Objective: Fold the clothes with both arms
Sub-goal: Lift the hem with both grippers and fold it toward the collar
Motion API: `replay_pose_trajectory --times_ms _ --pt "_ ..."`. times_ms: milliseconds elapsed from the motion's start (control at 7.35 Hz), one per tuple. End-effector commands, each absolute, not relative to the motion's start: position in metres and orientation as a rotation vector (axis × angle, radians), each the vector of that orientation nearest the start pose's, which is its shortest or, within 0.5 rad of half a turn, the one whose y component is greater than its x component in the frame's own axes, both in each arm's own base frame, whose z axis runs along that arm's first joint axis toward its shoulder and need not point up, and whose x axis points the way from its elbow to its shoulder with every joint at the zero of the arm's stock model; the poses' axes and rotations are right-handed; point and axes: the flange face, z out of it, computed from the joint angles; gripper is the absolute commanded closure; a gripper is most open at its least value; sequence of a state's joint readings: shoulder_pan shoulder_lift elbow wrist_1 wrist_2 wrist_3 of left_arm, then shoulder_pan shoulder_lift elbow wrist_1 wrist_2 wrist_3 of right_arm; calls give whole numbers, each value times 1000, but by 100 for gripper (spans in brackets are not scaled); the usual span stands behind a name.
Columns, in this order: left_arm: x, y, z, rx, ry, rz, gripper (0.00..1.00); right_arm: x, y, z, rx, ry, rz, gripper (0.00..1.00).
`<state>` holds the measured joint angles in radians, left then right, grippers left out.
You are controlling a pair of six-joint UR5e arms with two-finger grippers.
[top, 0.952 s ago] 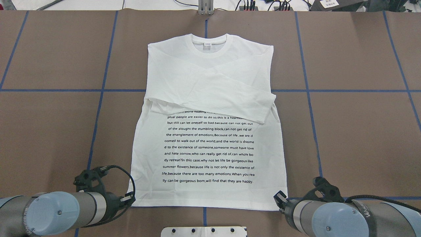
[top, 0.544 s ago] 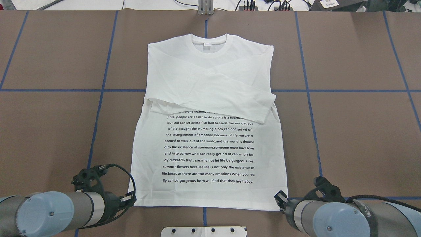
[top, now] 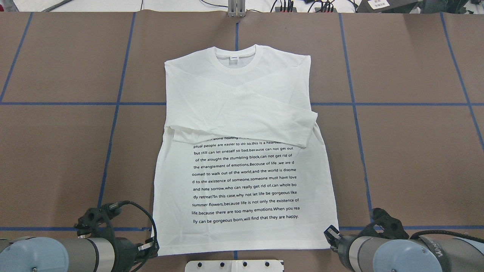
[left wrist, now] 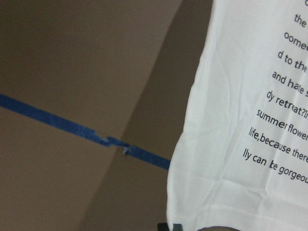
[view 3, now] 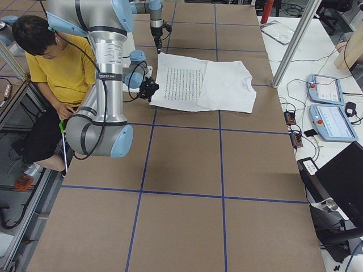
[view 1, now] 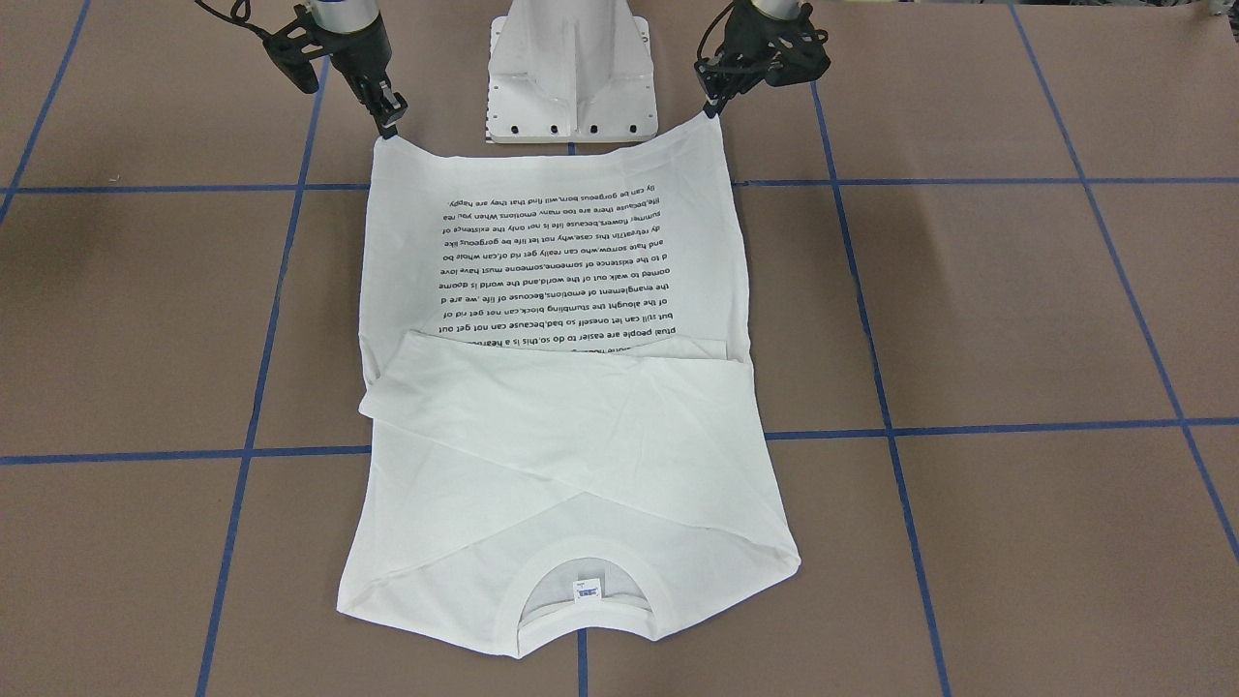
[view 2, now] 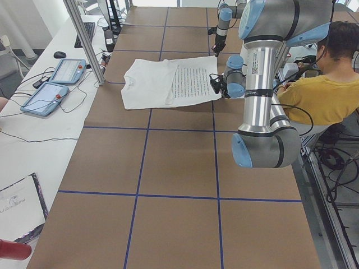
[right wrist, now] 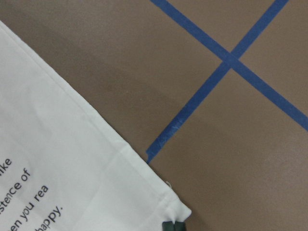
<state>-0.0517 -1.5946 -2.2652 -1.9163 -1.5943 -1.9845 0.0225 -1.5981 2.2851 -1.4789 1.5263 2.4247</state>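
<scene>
The white long-sleeved T-shirt (top: pixel 242 113) lies on the brown table with its hem lifted, collar (top: pixel 235 60) far from me, print block (top: pixel 245 181) facing up. Both sleeves are folded across the chest. My left gripper (top: pixel 151 247) is shut on the near left hem corner. My right gripper (top: pixel 331 235) is shut on the near right hem corner. The front-facing view shows the left gripper (view 1: pixel 714 108) and the right gripper (view 1: pixel 390 126) pinching those corners, with the hem stretched between them. In the right wrist view the shirt corner (right wrist: pixel 175 211) sits right at the fingertip.
The white pedestal base (view 1: pixel 571 68) stands just behind the hem. Blue tape lines (top: pixel 117 104) grid the table. A seated person in a yellow top (view 2: pixel 320 95) is behind the robot. Tablets (view 2: pixel 56 84) lie on a side bench beyond the collar end.
Both grippers have drawn back toward the base, dragging the whole shirt nearer; the hem is now close to the pedestal and the collar has slid the same way.
</scene>
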Motion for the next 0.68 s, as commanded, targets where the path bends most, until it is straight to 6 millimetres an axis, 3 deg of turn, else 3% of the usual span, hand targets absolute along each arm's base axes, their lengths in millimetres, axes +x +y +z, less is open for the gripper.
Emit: replay_pose_trajectory --times_ms 0,136,408,544 --pt "425 -149 277 -237 1063 -422 100 -411 -142 325 -300 -777 833 100" --pt "415 -155 263 -234 1097 -427 100 -403 -158 319 -291 -800 869 100" --pt "402 -198 250 -141 1144 -445 100 -393 -204 305 -233 -853 893 100" --pt "391 -232 235 -46 1173 -436 100 -398 -232 300 -185 -870 851 100"
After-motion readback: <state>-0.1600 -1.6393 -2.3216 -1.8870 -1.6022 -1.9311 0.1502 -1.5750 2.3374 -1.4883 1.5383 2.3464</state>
